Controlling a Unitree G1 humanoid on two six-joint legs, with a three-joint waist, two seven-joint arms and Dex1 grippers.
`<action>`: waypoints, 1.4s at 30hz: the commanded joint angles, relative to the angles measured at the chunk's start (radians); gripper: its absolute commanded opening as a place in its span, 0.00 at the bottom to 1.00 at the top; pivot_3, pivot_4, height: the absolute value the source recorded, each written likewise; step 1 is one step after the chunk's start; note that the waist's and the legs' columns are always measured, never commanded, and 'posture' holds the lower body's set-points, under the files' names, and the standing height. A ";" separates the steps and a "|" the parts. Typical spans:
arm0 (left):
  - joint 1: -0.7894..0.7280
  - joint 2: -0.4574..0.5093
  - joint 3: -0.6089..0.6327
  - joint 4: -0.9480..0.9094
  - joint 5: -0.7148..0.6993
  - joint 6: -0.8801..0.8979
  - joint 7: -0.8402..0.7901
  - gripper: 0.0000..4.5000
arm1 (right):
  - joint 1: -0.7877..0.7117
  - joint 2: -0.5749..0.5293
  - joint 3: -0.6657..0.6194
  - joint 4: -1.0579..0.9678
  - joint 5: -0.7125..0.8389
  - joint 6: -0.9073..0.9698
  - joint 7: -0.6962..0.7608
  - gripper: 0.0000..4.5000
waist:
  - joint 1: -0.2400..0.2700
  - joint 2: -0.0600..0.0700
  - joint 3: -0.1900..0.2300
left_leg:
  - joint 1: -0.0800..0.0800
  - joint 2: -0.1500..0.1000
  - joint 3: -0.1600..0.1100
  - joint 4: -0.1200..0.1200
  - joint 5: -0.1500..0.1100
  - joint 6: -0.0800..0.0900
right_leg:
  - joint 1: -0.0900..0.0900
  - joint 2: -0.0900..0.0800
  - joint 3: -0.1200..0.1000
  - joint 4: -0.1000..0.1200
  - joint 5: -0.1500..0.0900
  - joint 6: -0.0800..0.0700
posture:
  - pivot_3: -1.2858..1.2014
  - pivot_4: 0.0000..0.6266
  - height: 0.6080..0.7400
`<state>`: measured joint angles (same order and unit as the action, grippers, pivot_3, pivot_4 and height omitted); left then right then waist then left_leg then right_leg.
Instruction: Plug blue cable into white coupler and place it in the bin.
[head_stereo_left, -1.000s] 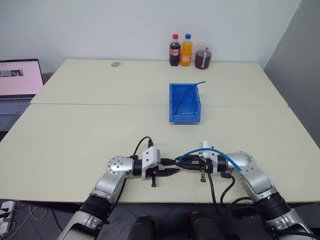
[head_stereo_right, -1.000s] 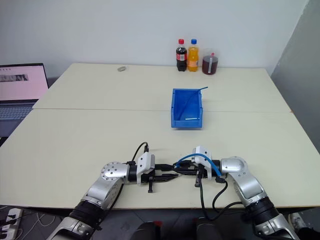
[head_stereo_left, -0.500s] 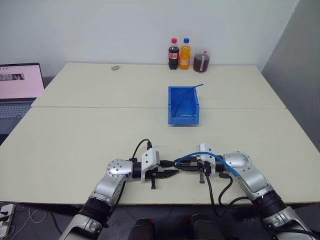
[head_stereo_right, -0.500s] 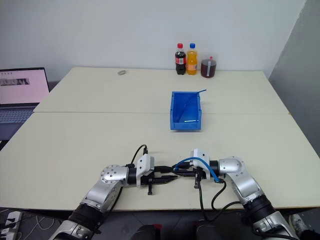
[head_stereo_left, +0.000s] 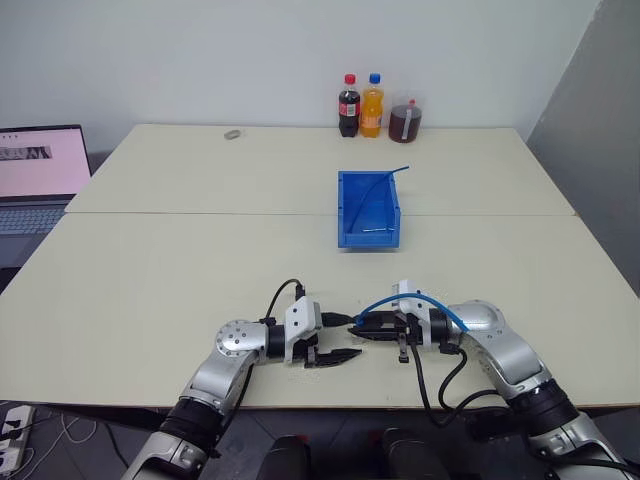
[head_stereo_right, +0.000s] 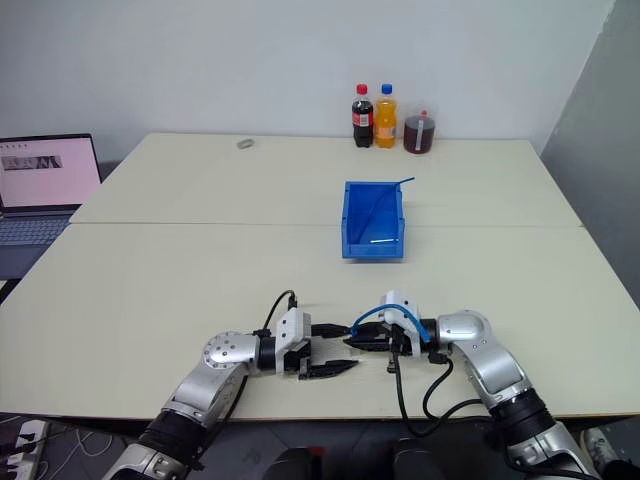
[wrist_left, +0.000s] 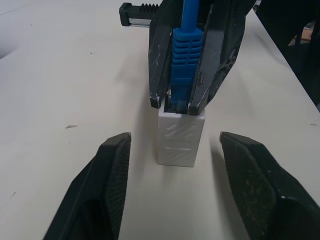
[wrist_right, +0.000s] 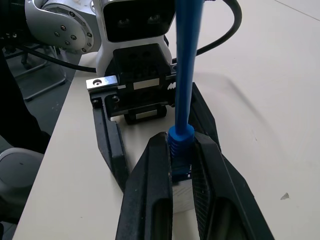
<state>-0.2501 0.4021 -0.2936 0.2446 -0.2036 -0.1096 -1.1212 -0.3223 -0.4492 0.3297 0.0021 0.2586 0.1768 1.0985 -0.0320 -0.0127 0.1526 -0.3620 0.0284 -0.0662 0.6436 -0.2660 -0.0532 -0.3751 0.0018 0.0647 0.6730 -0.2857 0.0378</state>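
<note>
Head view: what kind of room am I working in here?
Probably an office or lab room: two plain tables pushed together against a bare wall, an open laptop at the left, and three drink bottles at the far edge behind the bin.

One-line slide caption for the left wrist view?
Right gripper pinches blue cable seated in white coupler; left gripper open.
</note>
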 joint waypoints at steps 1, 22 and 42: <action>0.044 0.017 0.005 0.002 0.030 0.018 0.029 0.73 | -0.008 -0.013 -0.034 -0.055 0.028 0.034 0.002 0.05 | 0.000 0.000 0.001 | 0.000 0.000 0.000 0.000 0.000 0.000 | 0.000 0.000 0.000 0.000 0.000 0.000 | 0.52 0.24 1.00; 0.159 -0.178 0.172 -0.507 0.140 0.283 0.691 0.73 | -0.598 0.054 -0.369 0.150 0.253 0.621 -0.372 0.05 | -0.008 0.000 0.018 | -0.018 0.000 -0.002 0.000 0.000 0.000 | -0.017 -0.001 -0.002 0.002 0.003 -0.005 | 0.52 0.24 1.00; -0.005 -0.236 0.163 -0.625 0.186 0.368 0.829 0.73 | -1.035 0.172 -0.317 1.178 -0.043 0.296 -0.345 0.13 | -0.001 -0.001 0.022 | -0.036 -0.002 0.007 0.001 0.000 -0.001 | -0.038 -0.005 0.004 0.006 0.005 -0.005 | 0.52 0.24 1.00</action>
<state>-0.2373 0.1656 -0.1309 -0.3466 -0.0164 0.2710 -0.2955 -1.3091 -0.2767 0.0452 1.1674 0.2171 0.5084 0.7557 -0.0326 -0.0139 0.1748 -0.3979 0.0260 -0.0590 0.6449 -0.2658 -0.0540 -0.4132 -0.0034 0.0686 0.6798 -0.2806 0.0331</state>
